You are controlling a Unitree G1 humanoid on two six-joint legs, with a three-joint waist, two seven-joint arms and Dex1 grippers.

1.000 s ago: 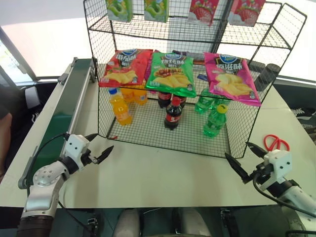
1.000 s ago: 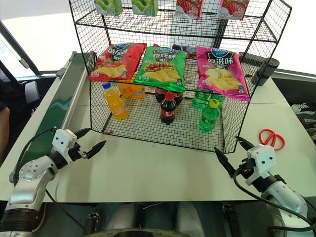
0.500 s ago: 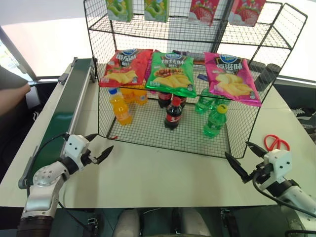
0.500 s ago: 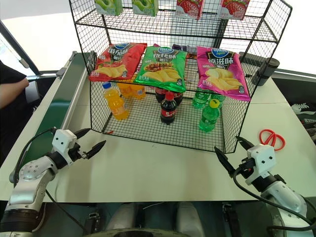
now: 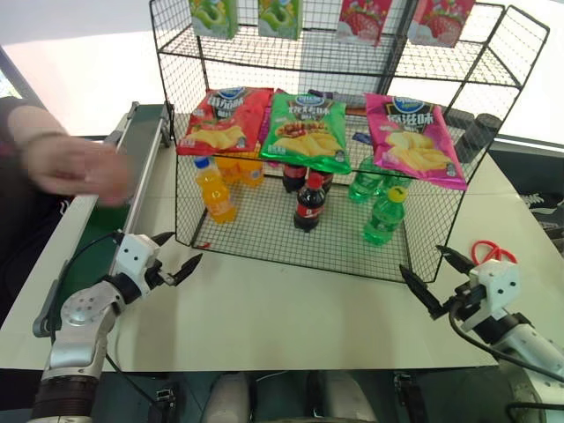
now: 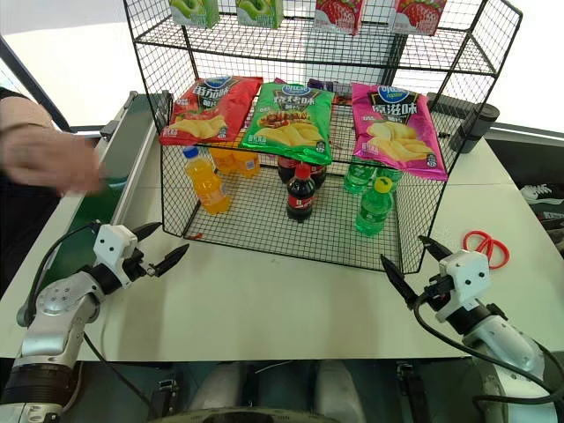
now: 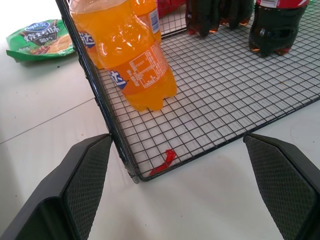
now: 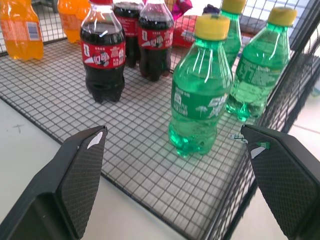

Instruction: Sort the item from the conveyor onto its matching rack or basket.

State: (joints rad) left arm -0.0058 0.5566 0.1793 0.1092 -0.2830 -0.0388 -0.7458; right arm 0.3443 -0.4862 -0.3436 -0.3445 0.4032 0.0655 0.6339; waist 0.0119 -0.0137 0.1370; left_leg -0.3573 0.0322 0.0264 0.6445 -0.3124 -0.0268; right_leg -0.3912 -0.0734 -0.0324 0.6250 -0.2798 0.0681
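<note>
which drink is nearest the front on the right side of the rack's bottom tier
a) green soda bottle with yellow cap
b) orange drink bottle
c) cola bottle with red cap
a: the green soda bottle stands on the bottom tier, at its right side, ahead of the other green bottles.

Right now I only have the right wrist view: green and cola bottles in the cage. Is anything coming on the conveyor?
Observer: A person's hand is over the conveyor; I cannot tell if it holds a bottle.
Operator: Where is the left pincer?
Observer: The left pincer is open and holds nothing, above the table by the rack's front left corner.
Operator: Anything near my right side?
Observer: Red-handled scissors lie on the table just past the open right pincer.
</note>
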